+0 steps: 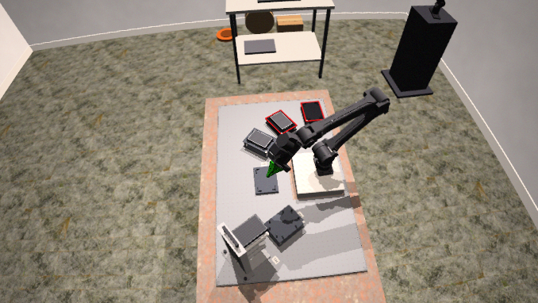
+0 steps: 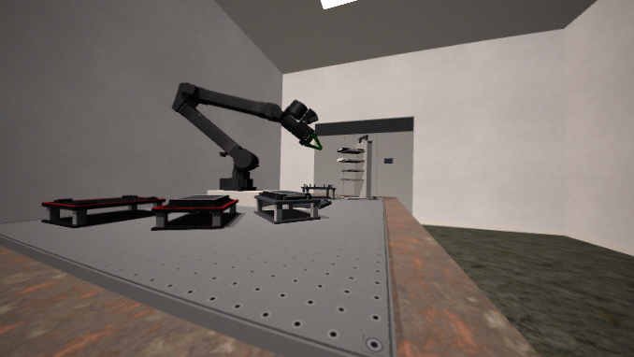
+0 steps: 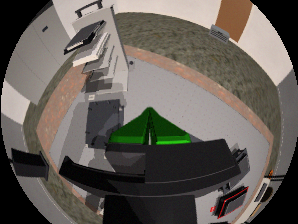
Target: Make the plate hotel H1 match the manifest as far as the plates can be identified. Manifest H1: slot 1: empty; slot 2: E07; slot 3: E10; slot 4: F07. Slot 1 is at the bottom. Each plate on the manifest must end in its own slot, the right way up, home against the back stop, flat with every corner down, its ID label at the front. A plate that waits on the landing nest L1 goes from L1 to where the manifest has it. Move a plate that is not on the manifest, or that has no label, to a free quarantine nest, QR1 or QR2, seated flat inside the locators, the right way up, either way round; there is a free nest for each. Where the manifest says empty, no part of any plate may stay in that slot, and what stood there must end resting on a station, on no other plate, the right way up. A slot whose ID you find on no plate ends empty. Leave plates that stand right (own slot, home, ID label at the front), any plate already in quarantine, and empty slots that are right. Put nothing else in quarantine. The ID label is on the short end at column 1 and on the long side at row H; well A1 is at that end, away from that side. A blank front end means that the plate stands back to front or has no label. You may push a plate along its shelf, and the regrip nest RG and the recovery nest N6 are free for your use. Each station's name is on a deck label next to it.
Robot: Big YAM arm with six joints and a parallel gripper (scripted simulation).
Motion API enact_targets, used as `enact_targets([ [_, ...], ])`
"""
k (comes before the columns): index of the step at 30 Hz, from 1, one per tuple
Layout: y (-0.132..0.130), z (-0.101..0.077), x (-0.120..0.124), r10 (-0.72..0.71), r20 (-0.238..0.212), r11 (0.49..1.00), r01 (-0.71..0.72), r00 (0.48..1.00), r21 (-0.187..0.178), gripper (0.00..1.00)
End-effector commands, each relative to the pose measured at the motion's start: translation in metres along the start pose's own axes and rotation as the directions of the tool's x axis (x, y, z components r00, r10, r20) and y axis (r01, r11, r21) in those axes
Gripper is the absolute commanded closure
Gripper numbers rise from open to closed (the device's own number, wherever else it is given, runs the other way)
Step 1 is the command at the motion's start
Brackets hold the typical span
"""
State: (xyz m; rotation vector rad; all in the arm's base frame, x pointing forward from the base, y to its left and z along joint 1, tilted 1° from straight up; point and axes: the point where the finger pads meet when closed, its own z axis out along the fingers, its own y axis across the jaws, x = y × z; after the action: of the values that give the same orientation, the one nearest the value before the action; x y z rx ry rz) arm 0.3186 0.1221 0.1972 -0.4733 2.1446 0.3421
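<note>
A dull green, mottled floor (image 1: 99, 159) surrounds the long rust-brown table (image 1: 206, 190) and its grey perforated deck plate (image 1: 337, 254). At the near end stands the white plate hotel (image 1: 247, 254), its top slot holding a dark rectangular plate (image 1: 249, 231) whose long axis runs diagonally across the deck. The black arm (image 1: 349, 115) holds its green-fingered tool (image 1: 274, 170) closed on nothing, high above a bare dark grey nest (image 1: 265, 183).

A matte black jointed arm (image 1: 349, 113) ends in a green-fingered pincer (image 1: 273, 170).
</note>
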Motion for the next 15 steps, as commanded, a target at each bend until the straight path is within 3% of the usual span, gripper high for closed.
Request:
enact_targets([
  [1,-0.006,-0.007,-0.017,-0.058,0.095,0.998,0.057,0.994,0.014,1.00],
  [3,0.001,-0.006,-0.017,-0.078,0.123,0.997,0.079,0.989,-0.002,1.00],
  [6,0.007,-0.005,-0.018,-0.086,0.128,0.996,0.087,0.988,-0.007,1.00],
  [15,0.039,-0.005,-0.056,-0.061,0.175,0.998,0.064,0.983,-0.012,1.00],
])
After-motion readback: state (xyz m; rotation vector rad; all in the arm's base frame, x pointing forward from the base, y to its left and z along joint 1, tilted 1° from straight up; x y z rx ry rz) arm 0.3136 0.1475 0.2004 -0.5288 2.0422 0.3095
